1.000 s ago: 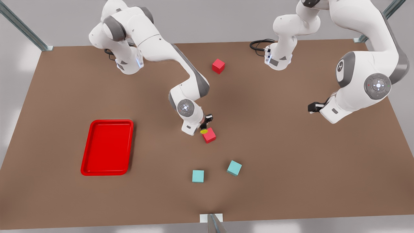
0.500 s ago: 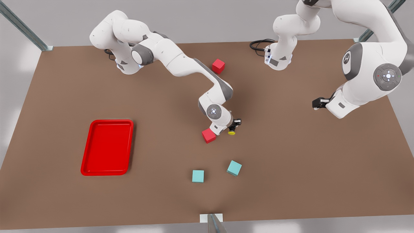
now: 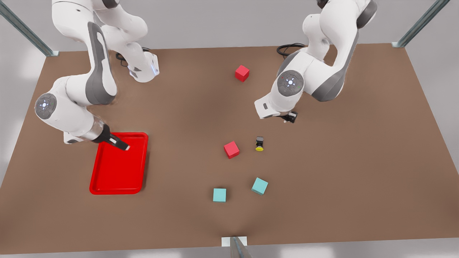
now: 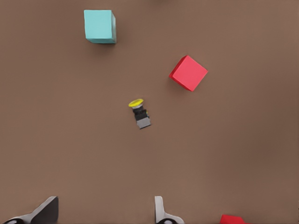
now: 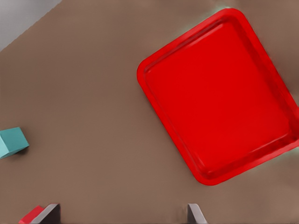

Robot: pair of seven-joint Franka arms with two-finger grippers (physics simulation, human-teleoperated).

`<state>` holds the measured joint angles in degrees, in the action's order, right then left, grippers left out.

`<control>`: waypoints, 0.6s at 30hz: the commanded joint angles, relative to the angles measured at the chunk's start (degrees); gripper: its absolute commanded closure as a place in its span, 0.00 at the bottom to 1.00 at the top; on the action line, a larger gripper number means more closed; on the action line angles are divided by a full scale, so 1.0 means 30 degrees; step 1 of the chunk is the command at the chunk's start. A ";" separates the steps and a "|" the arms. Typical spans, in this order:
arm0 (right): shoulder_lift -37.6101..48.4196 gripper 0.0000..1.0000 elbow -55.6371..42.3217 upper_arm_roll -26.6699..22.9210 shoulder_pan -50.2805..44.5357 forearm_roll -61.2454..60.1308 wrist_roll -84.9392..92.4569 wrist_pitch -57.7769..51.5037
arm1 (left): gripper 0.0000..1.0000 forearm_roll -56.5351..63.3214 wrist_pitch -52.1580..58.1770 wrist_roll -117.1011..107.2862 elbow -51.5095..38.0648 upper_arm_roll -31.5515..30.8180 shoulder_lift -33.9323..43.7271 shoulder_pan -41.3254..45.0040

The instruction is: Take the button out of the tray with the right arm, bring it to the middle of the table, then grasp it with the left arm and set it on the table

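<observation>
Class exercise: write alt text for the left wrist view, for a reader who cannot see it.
A tiny button with a yellow cap lies on its side on the brown table, untouched. The left gripper is open above it, a red cube and a teal cube lying farther off.

Yellow-capped button (image 3: 259, 143) lies tipped on table (image 3: 322, 179) (apart from empty red tray (image 3: 118, 179)).

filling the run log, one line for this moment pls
button: on table, free | left gripper: open, above it | right gripper: open, over tray
</observation>
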<state>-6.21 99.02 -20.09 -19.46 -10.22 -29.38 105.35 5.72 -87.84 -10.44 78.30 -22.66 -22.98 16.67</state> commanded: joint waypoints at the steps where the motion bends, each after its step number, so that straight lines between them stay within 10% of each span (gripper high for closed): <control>1: 0.0518 0.00 -0.1684 -0.0042 0.0069 0.3143 0.9676 -0.5494 | 0.00 0.1692 -0.3738 -1.2954 -0.0025 -0.0062 -0.1597 0.1182; 4: 0.1279 0.00 -0.4030 0.7781 0.7832 0.3201 0.9851 -0.8395 | 0.00 0.2896 -0.6081 -1.4567 0.0092 0.0025 -0.3678 0.1007; 18: 0.1016 0.00 -0.4881 0.9363 0.8595 0.4900 0.9296 -0.8192 | 0.00 0.6441 -1.3435 -1.2692 0.6946 -0.1232 -0.3854 -0.1304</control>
<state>-3.19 84.52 7.92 3.87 3.64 -9.88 82.07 23.69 -119.64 -36.76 98.71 -25.80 -34.45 13.15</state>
